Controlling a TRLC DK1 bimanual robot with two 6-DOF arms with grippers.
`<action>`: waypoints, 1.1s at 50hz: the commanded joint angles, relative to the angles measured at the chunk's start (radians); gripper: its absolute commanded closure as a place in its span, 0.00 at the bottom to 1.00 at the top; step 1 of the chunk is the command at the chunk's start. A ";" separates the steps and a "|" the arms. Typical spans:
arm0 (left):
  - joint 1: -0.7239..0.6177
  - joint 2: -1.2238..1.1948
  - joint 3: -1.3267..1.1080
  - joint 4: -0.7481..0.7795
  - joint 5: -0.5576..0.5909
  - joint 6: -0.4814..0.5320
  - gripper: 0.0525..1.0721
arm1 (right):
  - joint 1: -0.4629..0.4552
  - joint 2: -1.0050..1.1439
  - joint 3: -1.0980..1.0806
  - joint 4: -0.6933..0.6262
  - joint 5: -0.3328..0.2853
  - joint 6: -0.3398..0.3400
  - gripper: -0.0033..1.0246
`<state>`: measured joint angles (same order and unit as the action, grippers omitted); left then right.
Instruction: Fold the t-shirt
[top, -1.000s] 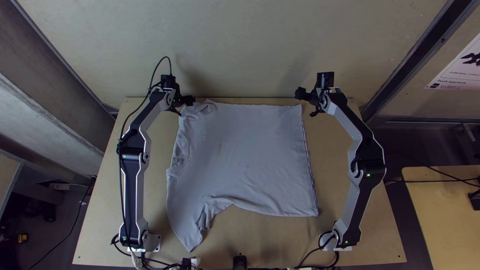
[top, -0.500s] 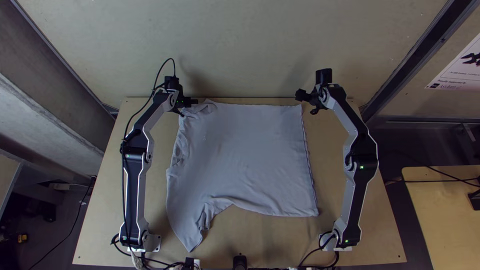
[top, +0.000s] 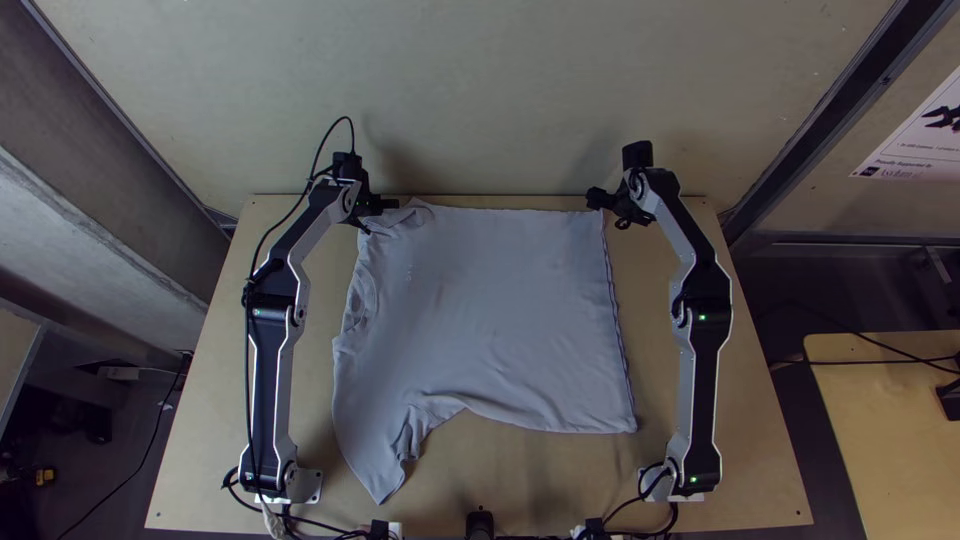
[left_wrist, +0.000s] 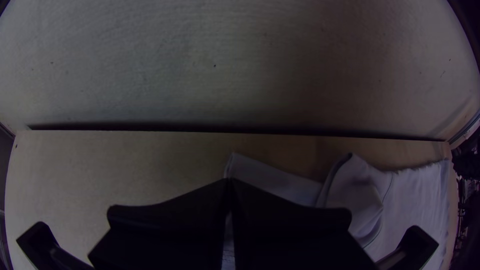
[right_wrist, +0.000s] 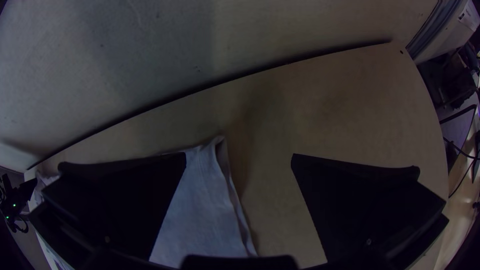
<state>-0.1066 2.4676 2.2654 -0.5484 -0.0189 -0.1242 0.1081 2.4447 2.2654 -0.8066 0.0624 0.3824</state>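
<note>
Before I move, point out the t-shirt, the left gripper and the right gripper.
T-shirt (top: 490, 300): top view, middle of its body.
Left gripper (left_wrist: 229, 182): left wrist view, where the fingertips meet.
Right gripper (right_wrist: 239, 155): right wrist view, midway between open fingertips.

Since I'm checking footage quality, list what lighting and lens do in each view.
Top view: fairly even light, soft shadows on the wall; left wrist view: dim, dark corners, the left gripper almost a black silhouette; right wrist view: lens bends the far edge of the wooden table, soft shadow on the wood beside the t-shirt.
</note>
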 joint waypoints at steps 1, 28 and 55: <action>-0.018 -0.013 -0.007 -0.047 0.005 -0.020 0.98 | 0.001 0.053 0.040 -0.019 -0.007 0.032 0.10; -0.010 -0.027 -0.007 -0.045 0.004 -0.018 0.98 | 0.041 0.119 0.071 0.047 -0.015 0.009 0.90; 0.071 -0.139 -0.007 -0.016 0.019 -0.098 0.98 | 0.028 0.022 0.082 0.161 -0.013 -0.016 0.97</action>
<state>-0.0593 2.3829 2.2646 -0.5819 -0.0059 -0.1883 0.1429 2.5244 2.3180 -0.6682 0.0509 0.3843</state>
